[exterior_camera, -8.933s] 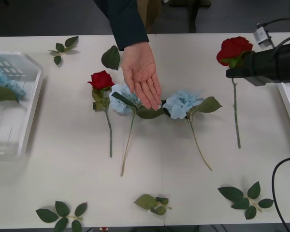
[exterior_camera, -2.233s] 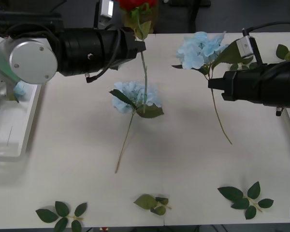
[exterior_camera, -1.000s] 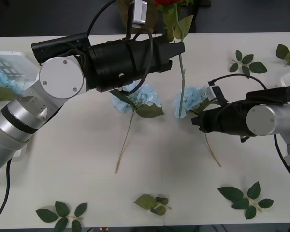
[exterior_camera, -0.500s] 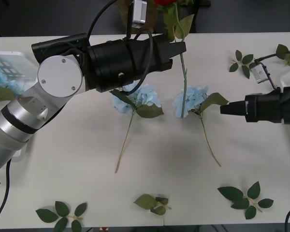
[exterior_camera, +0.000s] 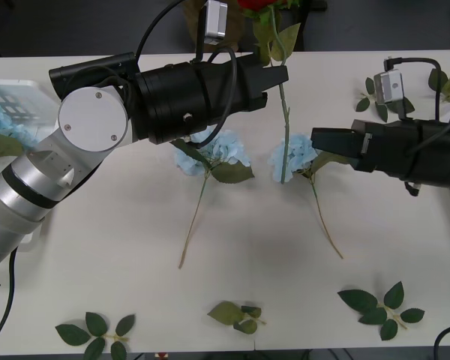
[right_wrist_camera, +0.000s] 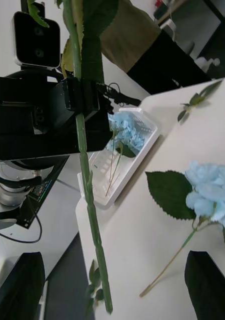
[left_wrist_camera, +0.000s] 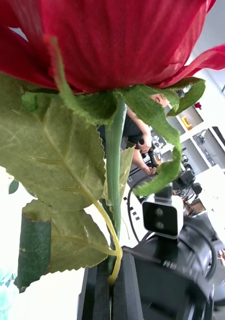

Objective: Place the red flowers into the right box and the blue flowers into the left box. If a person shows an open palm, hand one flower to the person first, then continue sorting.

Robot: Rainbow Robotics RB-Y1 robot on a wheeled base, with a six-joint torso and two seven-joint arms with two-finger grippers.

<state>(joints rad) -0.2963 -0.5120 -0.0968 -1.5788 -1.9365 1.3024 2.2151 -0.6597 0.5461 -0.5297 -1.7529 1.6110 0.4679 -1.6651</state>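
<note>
The left end effector [exterior_camera: 279,75] is pressed together on the thin green stem of a deep-red rose [left_wrist_camera: 117,45], pinching it just below the bloom so that the stem [exterior_camera: 285,127] hangs straight down over the middle of the white bench [exterior_camera: 247,247]. In the left wrist view the two black fingers [left_wrist_camera: 100,290] close on the stem right beneath the large serrated leaves. Holding it high and upright keeps the long stem free of the flowers lying below, and it leaves most of the stem's length bare for another grip.

The right end effector [exterior_camera: 315,140] hovers level with that hanging stem, just beside it, its fingers spread wide; in the right wrist view they sit at the two corners [right_wrist_camera: 22,285] with the stem [right_wrist_camera: 87,200] between and ahead of them. This looks like a handover: the rose belongs in the right box, which the left arm reaches poorly.

Two fluffy pale-blue hydrangea clusters lie on the bench, one [exterior_camera: 217,150] under the left arm and one [exterior_camera: 294,154] directly behind the stem, close to the right end effector. The shallow white plastic left box [exterior_camera: 15,94] sits at the bench's left edge and already holds blue blooms [right_wrist_camera: 125,132]. Loose green leaf sprigs [exterior_camera: 379,304] are scattered along the near edge.
</note>
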